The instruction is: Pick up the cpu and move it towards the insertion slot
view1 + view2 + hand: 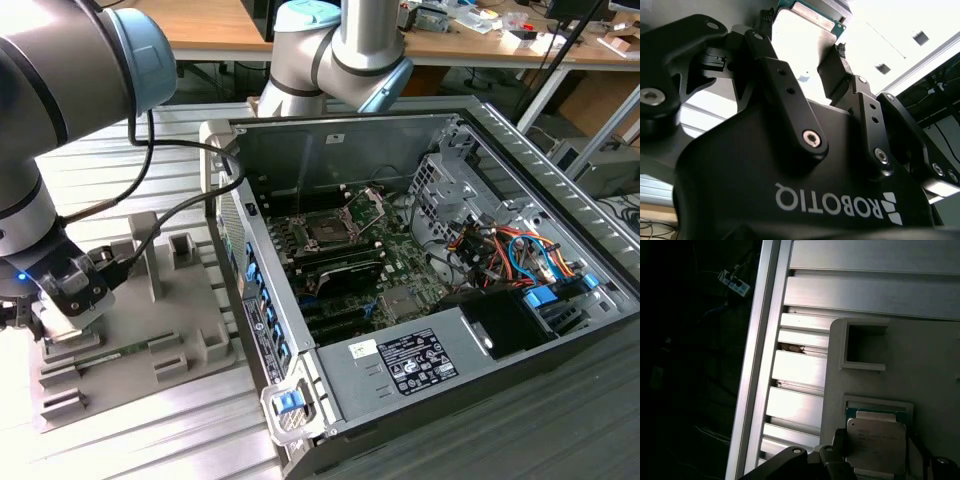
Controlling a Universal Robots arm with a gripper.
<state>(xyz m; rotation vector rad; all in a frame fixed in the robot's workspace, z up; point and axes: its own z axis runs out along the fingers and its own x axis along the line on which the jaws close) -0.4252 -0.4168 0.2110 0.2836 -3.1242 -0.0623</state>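
There is one arm with one gripper. One case lies open. Inside the case sit one motherboard, one slot with one raised bracket, and one power supply. One blue latch sits at the case's corner. Beside the case, on the exterior view's left, lies one tray. In the first wrist view the tray shows two pockets, holding one cpu.

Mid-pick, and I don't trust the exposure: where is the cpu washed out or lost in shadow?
First wrist view: the cpu is evenly lit, no glare on its metal top; past the edge of the aluminium table all is near black. Second wrist view: the backdrop behind the cpu is blown out white, the gripper a dark silhouette. Exterior view: even light.
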